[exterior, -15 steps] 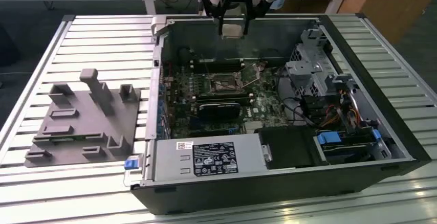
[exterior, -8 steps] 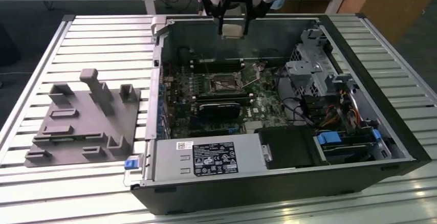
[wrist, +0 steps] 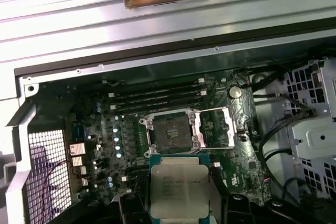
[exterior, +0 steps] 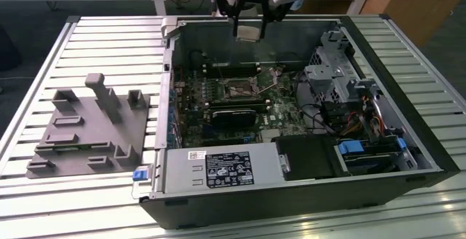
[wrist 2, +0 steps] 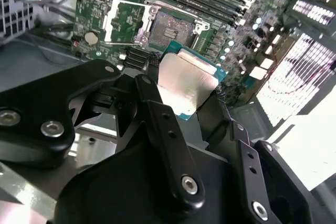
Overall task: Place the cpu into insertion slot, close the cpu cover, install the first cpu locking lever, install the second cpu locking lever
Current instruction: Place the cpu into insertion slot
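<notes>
My gripper (exterior: 248, 30) hangs above the back of the open computer case (exterior: 378, 141), shut on the cpu (exterior: 248, 33). In both wrist views the black fingers (wrist 2: 152, 85) clamp the silver-topped, green-edged cpu (wrist 2: 185, 83) (wrist: 177, 187) by two opposite edges. Below it on the motherboard lies the insertion slot (wrist: 169, 132) (wrist 2: 170, 27) (exterior: 237, 90), dark-centred and uncovered. The cpu cover (wrist: 216, 127) (wrist 2: 123, 20) is swung open beside the slot. The chip hovers apart from the slot, offset to one side. The locking levers are thin but can be made out.
A black card (exterior: 233, 116) and memory slots (wrist: 157, 98) flank the socket. The power supply (exterior: 218, 168) sits at the case's near end, with drive cages and cables (exterior: 342, 81) on the exterior view's right. A grey fixture (exterior: 87, 124) stands on the slatted table at the left.
</notes>
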